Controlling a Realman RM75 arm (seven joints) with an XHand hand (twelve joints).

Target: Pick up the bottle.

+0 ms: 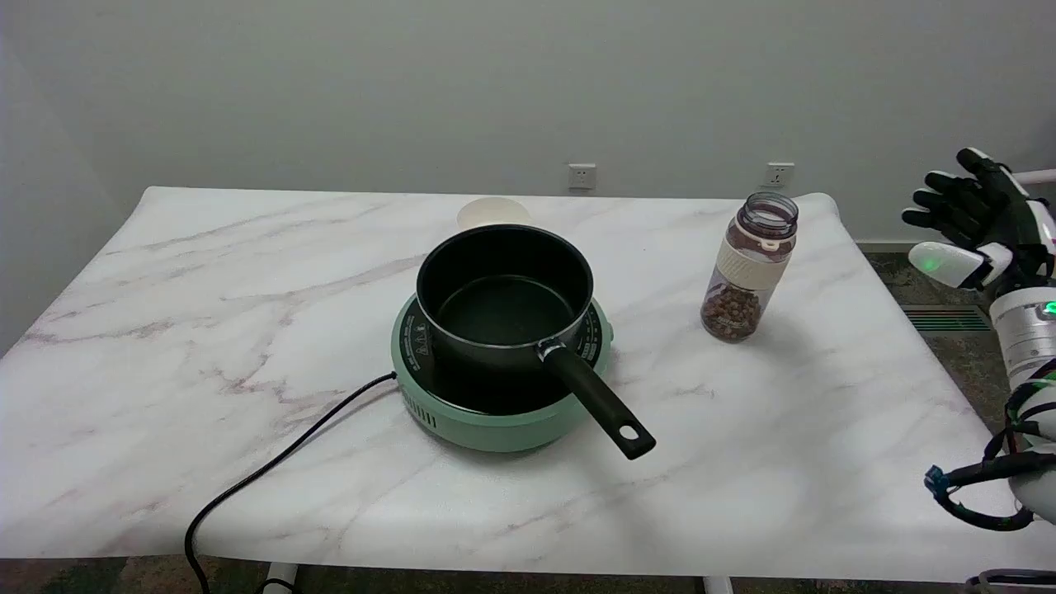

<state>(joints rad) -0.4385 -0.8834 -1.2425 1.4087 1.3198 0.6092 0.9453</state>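
Head view: a white marble-patterned table [247, 272] with thin grey-brown veins fills most of the frame, its surface smooth and faintly glossy. Toward 2 o'clock from the table's middle stands the bottle [749, 268], upright, a clear tinted cylinder with a dark see-through neck, an open mouth, a cream band around its upper body and a layer of small brown pellets in its lower part. It stands apart from everything else, with bare tabletop on all sides.

At the table's centre sits a round mint-green cooker [495, 404] with a black top and vent slots in its side. On it rests a black saucepan [503, 293], matte inside, deep and round, empty; its straight black handle [598, 400] points toward 5 o'clock and ends past the cooker's rim in a hanging hole. A black cable [272, 470] runs from the cooker toward 7 o'clock and drops over the near edge. Behind the pan, at 12 o'clock, the rim of a pale round bowl [493, 212] shows.

At 3 o'clock, beyond the table's right edge and well apart from the bottle, the right hand [978, 223] hangs in the air, black fingers [940, 198] spread apart and slightly bent, holding and touching nothing. A green light glows on its white casing. Two wall sockets [582, 176] sit on the plain grey wall behind.
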